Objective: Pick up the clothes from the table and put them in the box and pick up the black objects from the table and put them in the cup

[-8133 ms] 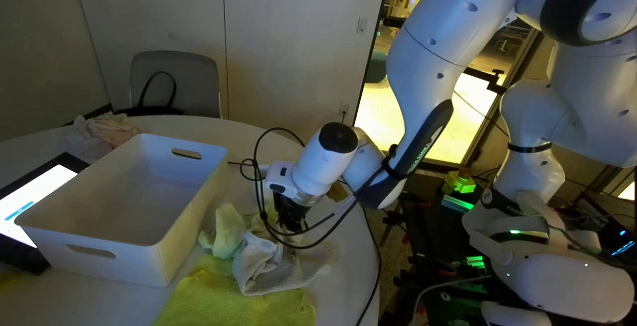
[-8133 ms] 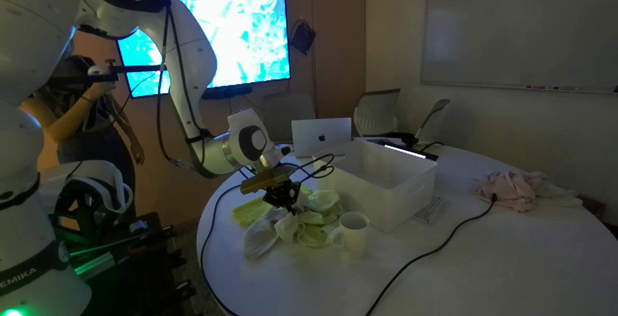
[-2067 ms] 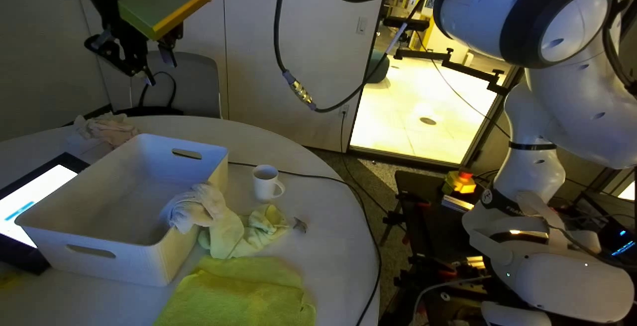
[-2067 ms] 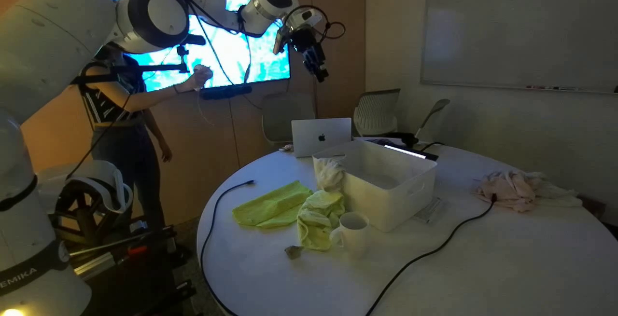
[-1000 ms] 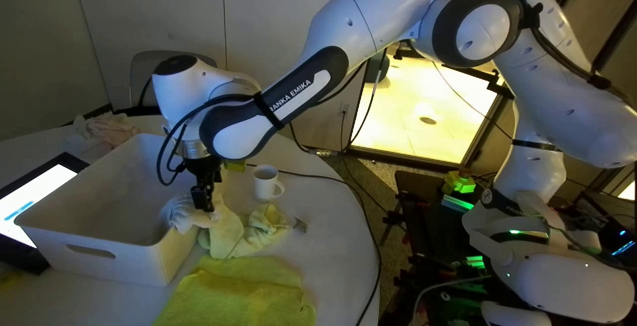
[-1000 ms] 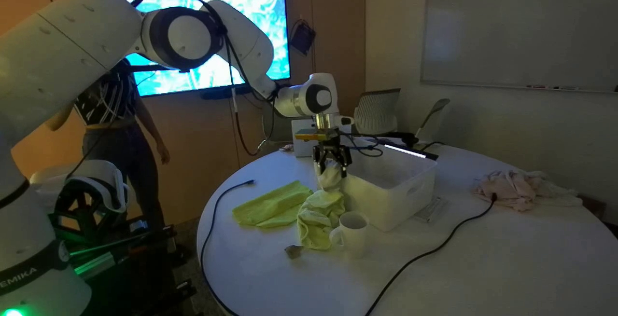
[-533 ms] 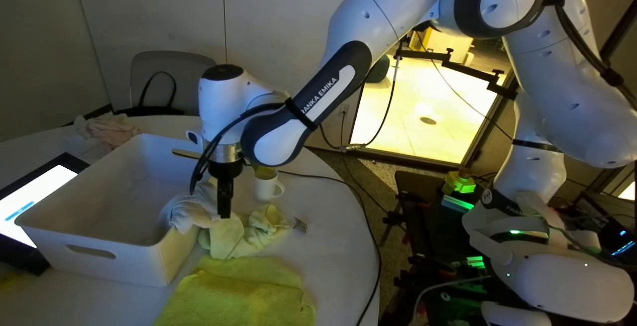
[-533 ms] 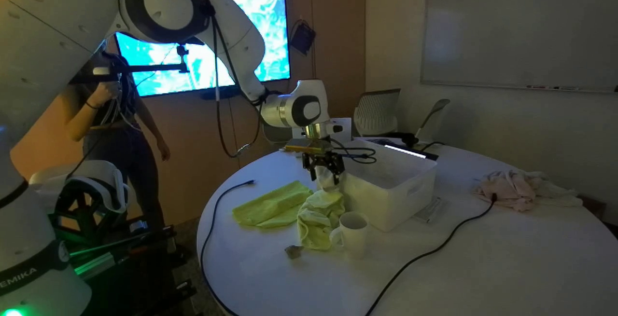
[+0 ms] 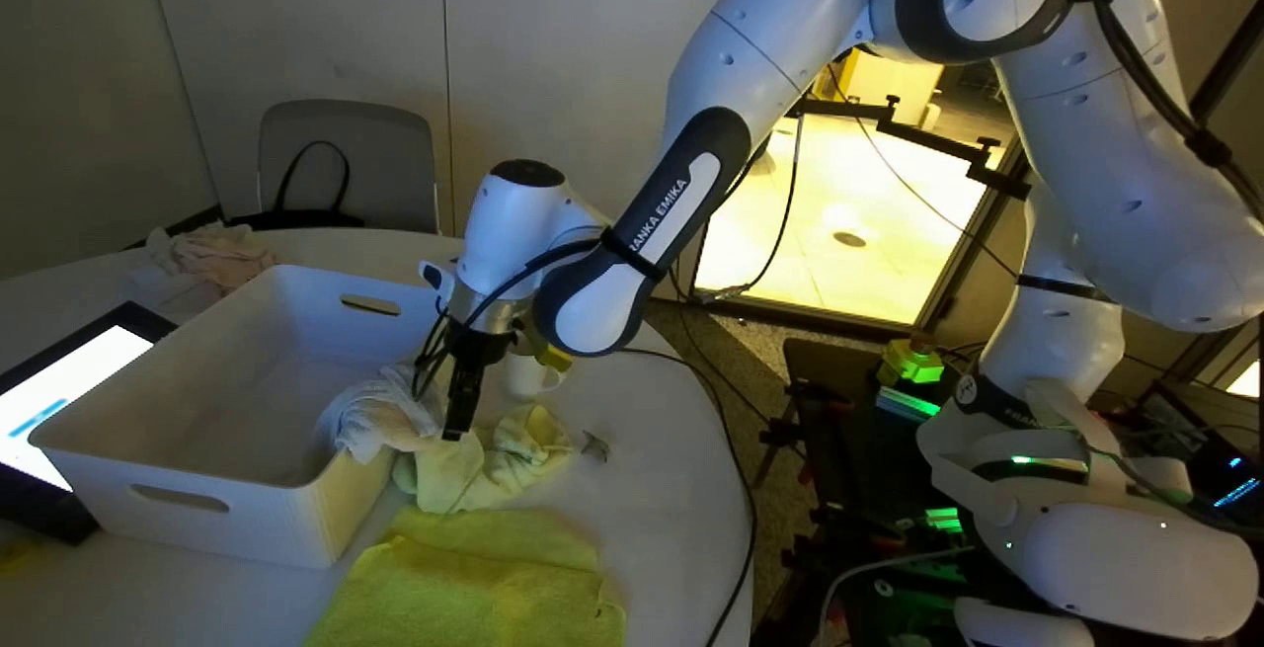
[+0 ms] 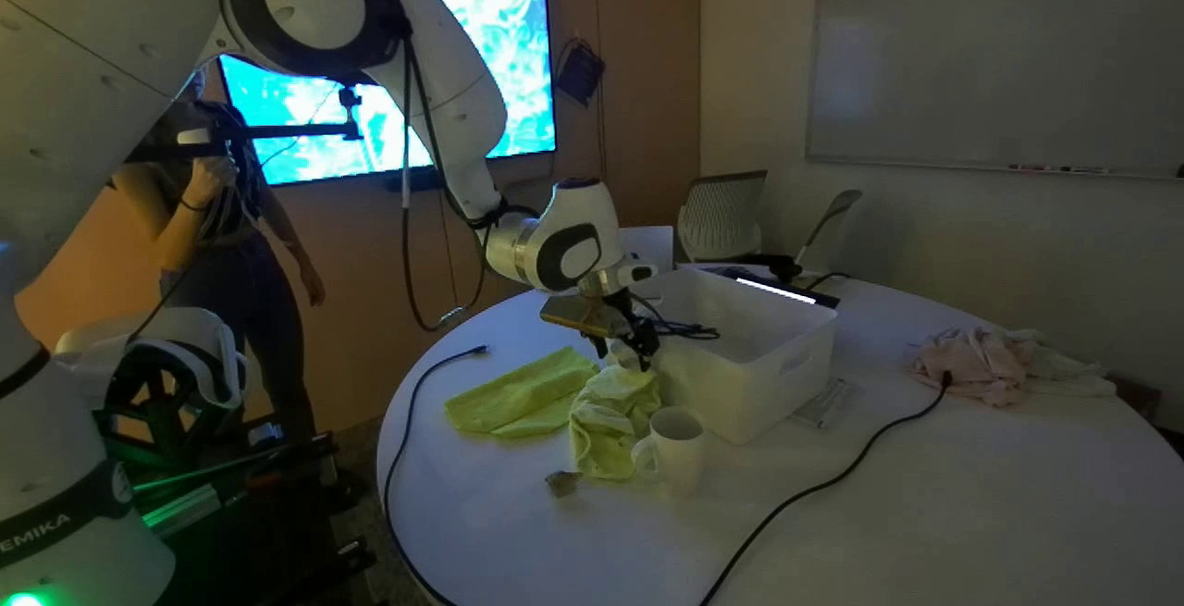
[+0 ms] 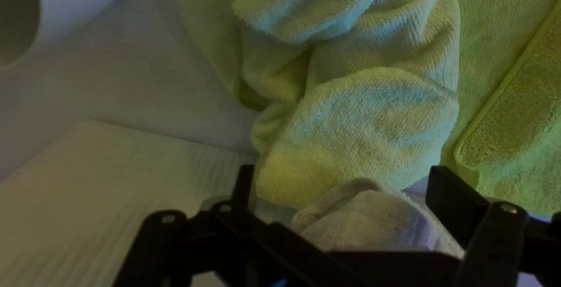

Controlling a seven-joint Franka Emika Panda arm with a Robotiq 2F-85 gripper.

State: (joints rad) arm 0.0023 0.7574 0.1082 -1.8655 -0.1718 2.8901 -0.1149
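My gripper (image 11: 342,186) stands open and tilted, low beside the box (image 9: 326,524). Between its spread fingers, in the wrist view, is the end of a white cloth (image 11: 368,221), not clamped. That cloth (image 9: 370,420) drapes over the box's rim. Just beyond the fingertips lies a crumpled pale yellow-green cloth (image 11: 359,133) on the table (image 9: 671,538). A folded brighter yellow-green cloth (image 9: 474,588) lies beside it. The white cup (image 10: 680,453) stands upright near the box, partly hidden by the arm in an exterior view. A small dark greyish item (image 10: 561,483), seemingly a black object, lies on the table.
A tablet (image 9: 74,410) with a lit screen lies against the box's far side. Pinkish and white fabric (image 10: 985,365) is heaped farther off. A black cable (image 10: 832,476) crosses the table, and a laptop (image 10: 652,245) stands behind the box. Someone (image 10: 222,217) stands near the arm.
Since eight seconds ago the white cloth has gone from the table onto the box's rim. Within the last second my open gripper has moved off the rim toward the crumpled cloth, lowering and tilting.
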